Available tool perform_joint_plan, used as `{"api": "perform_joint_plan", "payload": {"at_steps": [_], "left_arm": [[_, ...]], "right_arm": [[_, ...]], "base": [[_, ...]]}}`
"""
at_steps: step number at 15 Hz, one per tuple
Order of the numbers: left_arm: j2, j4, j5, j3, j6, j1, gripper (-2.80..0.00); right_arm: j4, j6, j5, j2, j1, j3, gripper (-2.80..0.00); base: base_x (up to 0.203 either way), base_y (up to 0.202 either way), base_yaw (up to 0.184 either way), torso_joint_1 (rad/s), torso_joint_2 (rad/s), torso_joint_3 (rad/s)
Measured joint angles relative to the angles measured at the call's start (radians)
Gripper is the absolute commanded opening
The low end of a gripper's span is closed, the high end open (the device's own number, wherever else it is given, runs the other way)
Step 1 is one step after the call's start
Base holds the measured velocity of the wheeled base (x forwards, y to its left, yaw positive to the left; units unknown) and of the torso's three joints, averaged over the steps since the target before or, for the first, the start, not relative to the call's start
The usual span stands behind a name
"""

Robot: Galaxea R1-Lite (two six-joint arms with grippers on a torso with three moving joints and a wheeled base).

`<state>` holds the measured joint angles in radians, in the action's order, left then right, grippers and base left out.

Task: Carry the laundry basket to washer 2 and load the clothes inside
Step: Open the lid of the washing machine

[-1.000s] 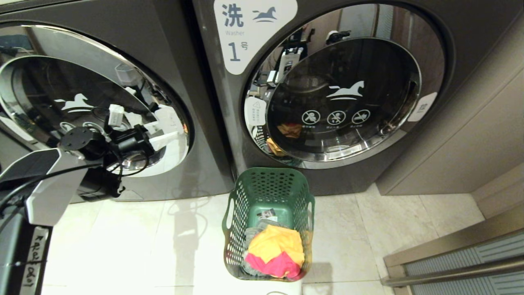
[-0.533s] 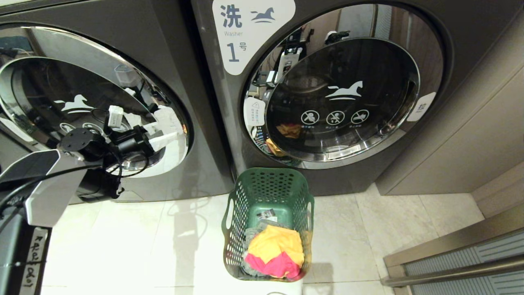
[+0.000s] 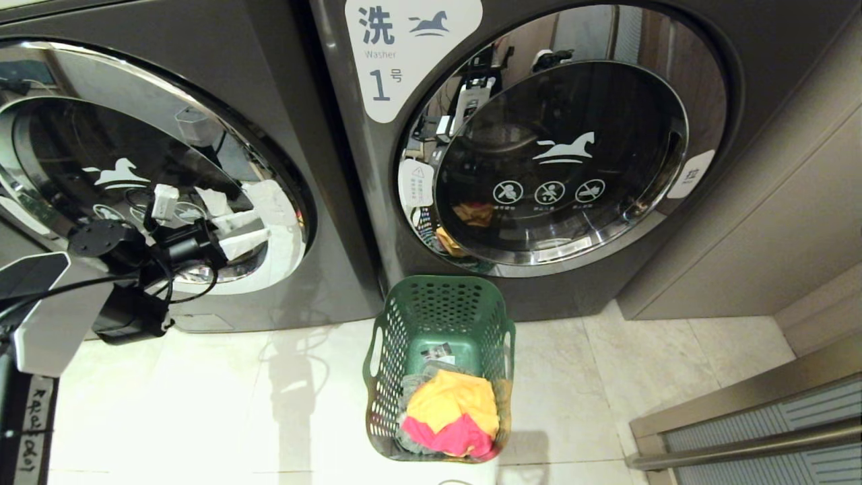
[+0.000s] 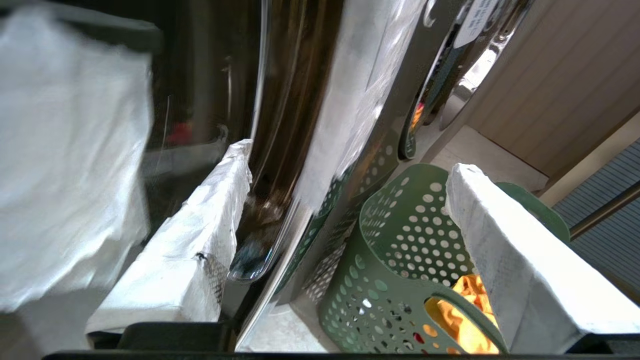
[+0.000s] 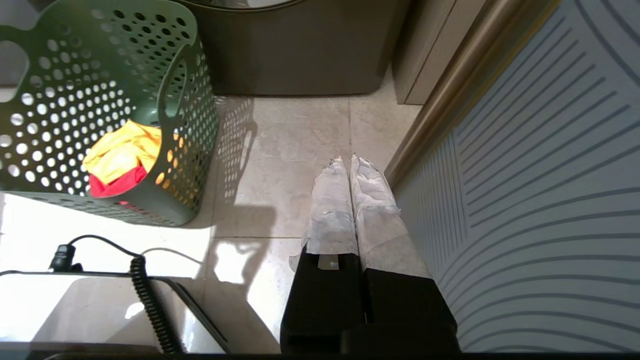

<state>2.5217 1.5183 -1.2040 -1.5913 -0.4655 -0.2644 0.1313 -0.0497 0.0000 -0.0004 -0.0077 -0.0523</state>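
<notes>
Two dark grey front-load washers fill the upper part of the head view: the right-hand washer [image 3: 539,135], marked with a white label [image 3: 404,54] bearing the numeral 1, and the left-hand washer [image 3: 155,168], whose own label is cut off by the frame so that its number cannot be read. Both round chrome-rimmed doors are seen closed, each carrying a white horse logo. A beige panelled wall [image 3: 774,222] is set to the right, and pale floor tiles [image 3: 236,404] are spread below. The laundry basket [image 3: 441,364] is stood on the tiles just in front of the right-hand washer, with yellow and pink clothes [image 3: 452,421] heaped inside; lower garments are hidden beneath them. The left gripper [image 3: 239,232] is held close against the left door's chrome rim, its padded fingers [image 4: 190,265] spread wide with nothing between them, well apart from the basket. The right gripper [image 5: 351,162] is hung low over the floor beside the basket, fingers pressed together and empty.
</notes>
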Motion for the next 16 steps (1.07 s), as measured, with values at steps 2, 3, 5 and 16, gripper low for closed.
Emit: {"api": "perform_joint_plan", "payload": {"at_steps": [2, 3, 5, 16], "left_arm": [[-0.006, 0.0, 0.001, 0.003, 0.0, -0.028, 0.0], [-0.012, 0.001, 0.004, 0.008, 0.001, -0.039, 0.0], [-0.039, 0.001, 0.005, 0.046, 0.001, -0.062, 0.0], [-0.856, 0.005, 0.047, 0.693, -0.005, -0.355, 0.0]], "right_arm": [[0.0, 0.0, 0.0, 0.0, 0.0, 0.0, -2.8], [0.0, 0.0, 0.0, 0.0, 0.0, 0.0, -2.8], [0.0, 0.0, 0.0, 0.0, 0.0, 0.0, -2.8], [0.0, 0.0, 0.0, 0.0, 0.0, 0.0, -2.8]], "base": [[0.0, 0.0, 0.0, 0.0, 0.0, 0.0], [0.0, 0.0, 0.0, 0.0, 0.0, 0.0], [0.0, 0.0, 0.0, 0.0, 0.0, 0.0], [0.0, 0.0, 0.0, 0.0, 0.0, 0.0]]}}
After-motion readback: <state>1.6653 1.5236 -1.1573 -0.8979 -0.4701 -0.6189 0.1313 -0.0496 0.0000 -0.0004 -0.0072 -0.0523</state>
